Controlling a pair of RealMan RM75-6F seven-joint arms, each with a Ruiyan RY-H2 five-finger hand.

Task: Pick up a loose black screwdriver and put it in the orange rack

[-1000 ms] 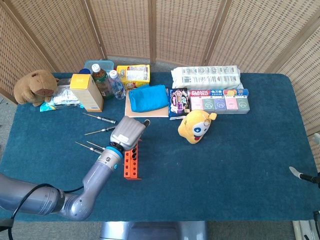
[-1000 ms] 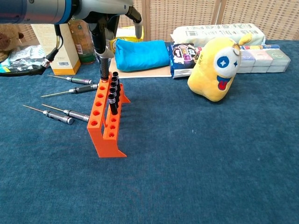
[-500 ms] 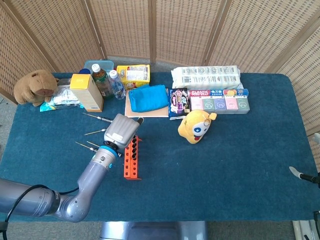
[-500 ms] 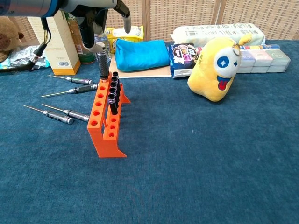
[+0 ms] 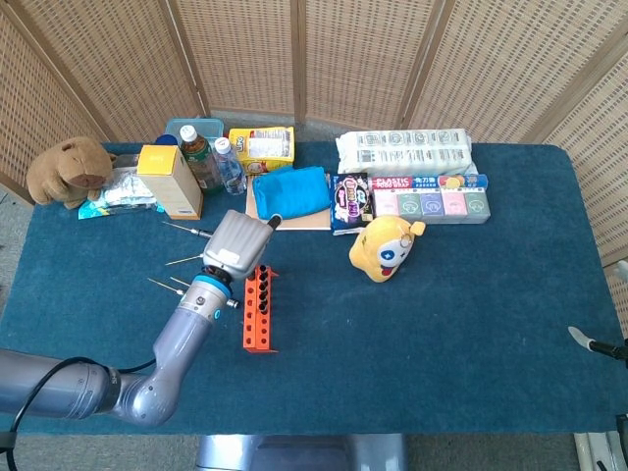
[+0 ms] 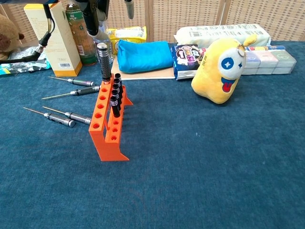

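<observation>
On the blue surface (image 5: 471, 324), left of centre, stands the orange rack (image 6: 108, 125), its long side running near to far. Several black screwdrivers sit upright in its right row of holes, and one taller screwdriver (image 6: 103, 61) with a grey knurled handle stands upright in a hole at the far end of the rack, free of any hand. Just above that far end hangs the left hand (image 5: 235, 246); in the chest view only its lower part shows at the top edge (image 6: 97, 10), with one finger (image 6: 128, 8) pointing down to the right. It holds nothing and its fingers look apart, clear of the tall screwdriver's top.

Left of the rack four loose screwdrivers (image 6: 71, 81) lie flat on the surface: two nearer the far side, two nearer the front, all with thin shafts pointing left. The closest of these (image 6: 66, 115) lies just beside the rack's left side.

Along the far side are a brown plush animal (image 5: 67, 171), a yellow box (image 5: 169, 181), bottles (image 5: 199, 155), a blue pouch (image 5: 291, 192) on a tan board, a dark snack packet (image 5: 348, 202), a white wrapped pack (image 5: 404, 151) and a row of pastel boxes (image 5: 432, 203). A yellow plush toy (image 6: 220, 70) sits right of the rack, well apart from it.

At the right edge of the head view only parts of the right hand's dark, white-tipped fingers show; whether it is spread or closed I cannot tell.
</observation>
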